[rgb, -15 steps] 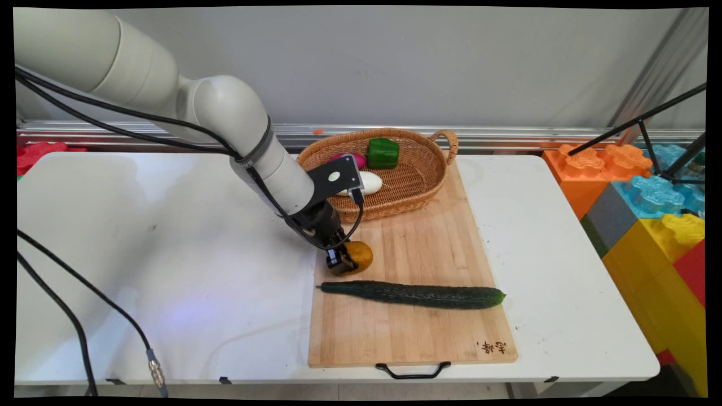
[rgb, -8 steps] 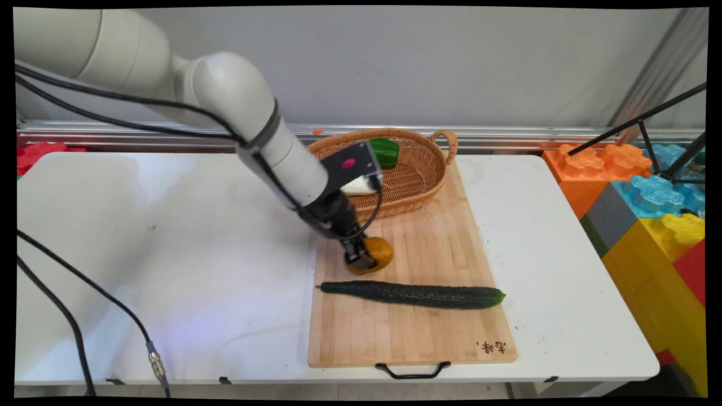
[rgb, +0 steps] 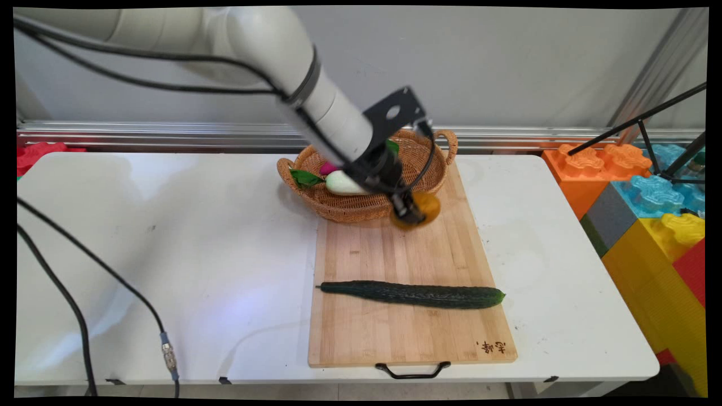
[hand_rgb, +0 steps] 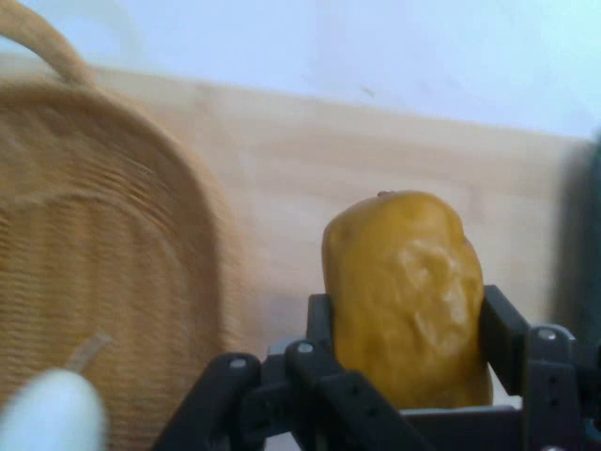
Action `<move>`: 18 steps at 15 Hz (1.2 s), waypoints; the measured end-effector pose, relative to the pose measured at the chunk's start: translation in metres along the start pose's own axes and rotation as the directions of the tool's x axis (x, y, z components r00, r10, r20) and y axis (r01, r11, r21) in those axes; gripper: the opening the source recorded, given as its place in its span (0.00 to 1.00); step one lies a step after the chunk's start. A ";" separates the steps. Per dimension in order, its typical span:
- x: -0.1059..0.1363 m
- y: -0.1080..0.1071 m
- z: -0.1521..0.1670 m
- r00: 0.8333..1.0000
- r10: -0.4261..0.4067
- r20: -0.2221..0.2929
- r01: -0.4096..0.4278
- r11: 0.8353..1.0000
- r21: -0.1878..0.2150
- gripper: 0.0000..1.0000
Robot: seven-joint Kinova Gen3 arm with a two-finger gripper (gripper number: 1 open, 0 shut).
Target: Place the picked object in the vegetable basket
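Observation:
My gripper (rgb: pixel 414 213) is shut on a yellow-brown potato (rgb: pixel 424 207), held in the air over the far end of the wooden cutting board (rgb: pixel 406 332), just in front of the wicker basket (rgb: pixel 350 210). In the hand view the potato (hand_rgb: pixel 408 291) is clamped between the two black fingers (hand_rgb: pixel 502 338), with the basket (hand_rgb: pixel 113 272) to its left. A long dark green cucumber (rgb: pixel 414 294) lies across the board, nearer the front.
The basket holds a white vegetable (rgb: pixel 343 184), a purple one (rgb: pixel 327 168), a green leaf (rgb: pixel 304 178) and a green pepper (rgb: pixel 392 148) partly hidden by the arm. Big coloured blocks (rgb: pixel 648 197) stand at the right. Black cables (rgb: pixel 113 282) hang over the table's left.
The gripper has lifted the potato off the board and carried it back and to the right, up to the basket's near rim. The basket has not moved. The cucumber has stayed put.

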 end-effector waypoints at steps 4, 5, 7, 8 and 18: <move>0.020 -0.040 0.004 1.000 -0.013 -0.025 0.015 0.995 0.101 0.00; 0.022 -0.052 0.007 0.999 -0.022 -0.027 0.025 0.992 0.127 0.00; 0.022 -0.071 0.016 0.999 -0.039 -0.027 0.043 0.986 0.161 0.00; 0.021 -0.077 0.020 0.999 -0.044 -0.027 0.048 0.984 0.169 0.00; -0.005 -0.122 0.084 0.996 -0.091 -0.009 0.091 0.975 0.203 0.00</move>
